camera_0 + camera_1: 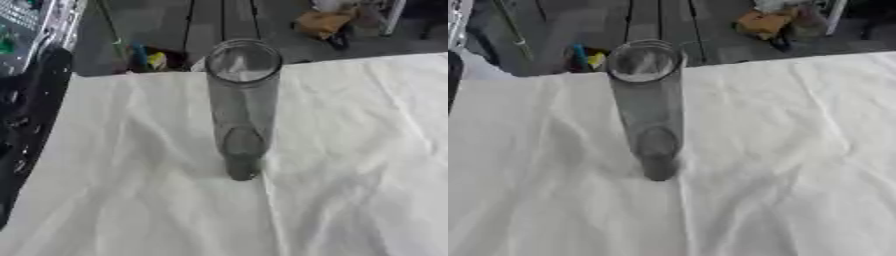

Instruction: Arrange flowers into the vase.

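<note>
Though clear, vase [242, 107] (tall, upright)

Left arm [31, 115]: one black limb with a few silvery glints, lying along the left margin of the left eye view, running from the lower edge upward, its rounded far end too dark to make out.

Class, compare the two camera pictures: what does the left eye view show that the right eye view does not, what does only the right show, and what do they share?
Only the left eye view shows more than a sliver of a dark, black shape running down the table's left edge. The right eye view adds nothing distinct of its own. Both share the tall clear vase standing upright and empty on the white cloth. No flowers show in either.
</note>
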You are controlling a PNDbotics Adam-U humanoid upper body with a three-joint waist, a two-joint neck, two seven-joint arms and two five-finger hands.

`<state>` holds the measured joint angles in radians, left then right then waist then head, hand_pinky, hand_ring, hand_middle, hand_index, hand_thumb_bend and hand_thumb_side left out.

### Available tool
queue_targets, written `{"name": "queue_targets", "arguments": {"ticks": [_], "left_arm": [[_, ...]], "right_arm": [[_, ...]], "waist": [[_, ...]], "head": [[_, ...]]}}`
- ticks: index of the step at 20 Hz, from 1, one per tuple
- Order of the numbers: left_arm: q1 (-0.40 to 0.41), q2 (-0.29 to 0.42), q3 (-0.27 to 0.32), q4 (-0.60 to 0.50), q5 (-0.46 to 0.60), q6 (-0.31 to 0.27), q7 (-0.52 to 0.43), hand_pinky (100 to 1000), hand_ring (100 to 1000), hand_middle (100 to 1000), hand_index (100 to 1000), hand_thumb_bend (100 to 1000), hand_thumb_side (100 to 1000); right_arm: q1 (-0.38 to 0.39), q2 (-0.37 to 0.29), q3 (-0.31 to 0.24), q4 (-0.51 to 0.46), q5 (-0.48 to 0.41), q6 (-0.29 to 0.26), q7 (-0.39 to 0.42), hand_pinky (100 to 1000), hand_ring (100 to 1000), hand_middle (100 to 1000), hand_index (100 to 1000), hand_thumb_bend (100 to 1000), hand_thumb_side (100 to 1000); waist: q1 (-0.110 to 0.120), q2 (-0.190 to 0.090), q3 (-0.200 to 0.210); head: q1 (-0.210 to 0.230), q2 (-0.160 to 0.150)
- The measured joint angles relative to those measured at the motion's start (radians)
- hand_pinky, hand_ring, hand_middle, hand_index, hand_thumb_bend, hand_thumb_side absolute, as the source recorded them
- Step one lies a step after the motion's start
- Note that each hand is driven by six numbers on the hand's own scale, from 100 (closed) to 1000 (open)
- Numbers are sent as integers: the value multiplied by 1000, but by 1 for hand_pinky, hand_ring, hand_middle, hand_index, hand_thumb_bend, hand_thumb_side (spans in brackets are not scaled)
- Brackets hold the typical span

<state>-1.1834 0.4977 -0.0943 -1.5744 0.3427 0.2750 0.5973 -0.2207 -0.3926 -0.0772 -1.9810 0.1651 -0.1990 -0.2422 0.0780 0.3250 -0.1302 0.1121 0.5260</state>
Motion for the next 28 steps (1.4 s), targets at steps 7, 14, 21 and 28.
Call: {"name": "queue_targets", "arguments": {"ticks": [7,14,21,28], "left_arm": [[-43,-26,-1,-18,94,-25,59,100,100,100,100,150,534],[-77,-42,-1,-23,191,-32,143,100,100,100,100,159,538],[-87,-60,-2,-46,244,-26,180,100,100,100,100,155,540],[-86,-74,-28,-80,275,-3,190,100,100,100,100,148,542]], "right_arm": [[0,-1,6,0,-13,1,9,574,651,616,818,100,1000],[0,-8,14,0,-21,2,20,574,651,616,818,100,1000],[0,-8,17,0,-28,3,28,575,651,616,818,100,1000],[-1,-8,17,0,-32,5,31,575,651,616,819,100,1000]], "waist": [[3,-16,-6],[6,-31,-12],[6,-36,-13],[6,-36,-20]], "head": [[2,0],[1,3],[2,10],[3,10]]}}
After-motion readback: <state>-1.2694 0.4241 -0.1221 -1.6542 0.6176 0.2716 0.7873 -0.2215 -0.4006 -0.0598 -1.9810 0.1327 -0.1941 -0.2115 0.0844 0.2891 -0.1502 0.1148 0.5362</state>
